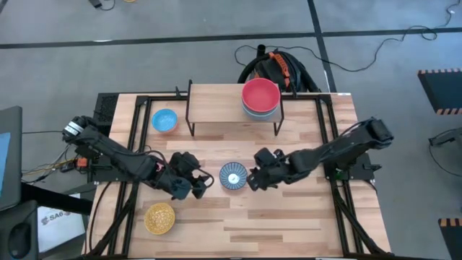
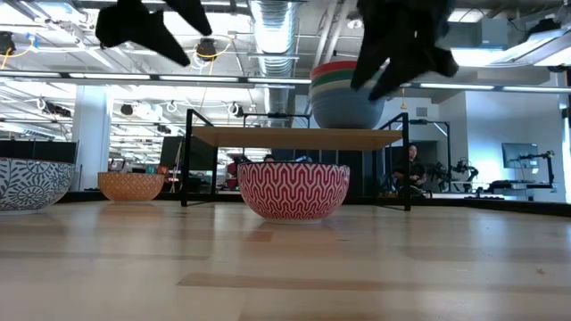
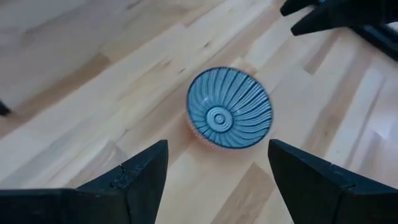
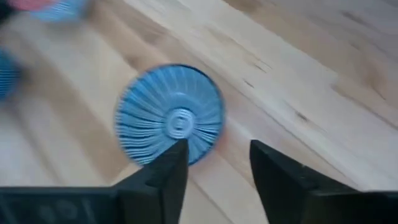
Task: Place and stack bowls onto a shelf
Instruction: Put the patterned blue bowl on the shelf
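In the high view the shelf (image 1: 216, 103) occupies the upper centre of the frame, standing on the wooden tabletop (image 1: 289, 217), and it carries a stack of bowls (image 1: 260, 98) at its right end with a red bowl on top. A light blue bowl (image 1: 164, 120) rests on the tabletop just left of the shelf, and a yellow bowl (image 1: 159, 218) rests near the lower left corner of the tabletop. The blue-white patterned bowl (image 1: 233, 176) sits upright on the tabletop at the centre of the frame, below the shelf and between the two grippers. The left gripper (image 1: 204, 181) is positioned immediately left of this bowl; in the left wrist view its fingers (image 3: 140, 177) are spread wide with the patterned bowl (image 3: 230, 109) visible in the gap ahead of them, and nothing is gripped. The right gripper (image 1: 254, 179) is positioned immediately right of the same bowl; in the right wrist view its fingers (image 4: 165, 174) stand apart with bare wood between them, the patterned bowl (image 4: 170, 115) lies just beyond one fingertip, and nothing is gripped. Whether that fingertip touches the bowl rim cannot be determined. In the low view the shelf (image 2: 294, 137) appears at centre frame with the bowl stack (image 2: 348, 96) on its right portion, and a bowl with a red and white zigzag exterior (image 2: 293, 190) stands on the tabletop in front of it
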You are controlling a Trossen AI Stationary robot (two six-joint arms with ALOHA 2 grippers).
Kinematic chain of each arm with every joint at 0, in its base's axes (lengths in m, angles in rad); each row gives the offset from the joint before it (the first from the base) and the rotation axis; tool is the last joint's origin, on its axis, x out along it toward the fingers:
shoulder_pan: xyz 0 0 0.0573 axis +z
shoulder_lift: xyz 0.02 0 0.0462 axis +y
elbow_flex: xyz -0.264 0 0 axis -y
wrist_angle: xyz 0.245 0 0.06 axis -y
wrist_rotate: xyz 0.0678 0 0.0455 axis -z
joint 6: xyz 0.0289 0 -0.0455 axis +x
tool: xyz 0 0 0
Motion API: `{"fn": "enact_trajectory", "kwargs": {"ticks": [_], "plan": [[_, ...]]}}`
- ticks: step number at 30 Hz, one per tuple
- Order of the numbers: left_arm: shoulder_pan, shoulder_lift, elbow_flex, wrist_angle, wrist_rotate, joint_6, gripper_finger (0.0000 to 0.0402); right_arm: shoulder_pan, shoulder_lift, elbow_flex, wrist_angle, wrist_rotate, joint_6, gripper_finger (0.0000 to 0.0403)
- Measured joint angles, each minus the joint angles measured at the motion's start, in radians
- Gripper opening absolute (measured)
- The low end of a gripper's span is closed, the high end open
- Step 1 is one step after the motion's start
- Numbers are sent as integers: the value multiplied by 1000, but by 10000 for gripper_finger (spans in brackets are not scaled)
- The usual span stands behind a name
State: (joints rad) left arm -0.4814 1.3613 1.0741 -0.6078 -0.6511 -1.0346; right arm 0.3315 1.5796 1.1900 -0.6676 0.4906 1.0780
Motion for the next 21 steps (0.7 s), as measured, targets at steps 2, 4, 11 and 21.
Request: {"fn": "enact_trajectory", "kwargs": {"ticks": [2,4,11,21], "plan": [[9,0,-10,6,15,-21,261,-24,32,0,3,-26,22,222],[14,0,-30,44,19,-34,261,-52,66,0,18,-63,33,231],[14,0,-102,153,69,-48,261,-106,154,-1,10,-147,68,234],[19,0,-111,152,89,-56,261,-133,211,1,106,-202,43,234]]}}
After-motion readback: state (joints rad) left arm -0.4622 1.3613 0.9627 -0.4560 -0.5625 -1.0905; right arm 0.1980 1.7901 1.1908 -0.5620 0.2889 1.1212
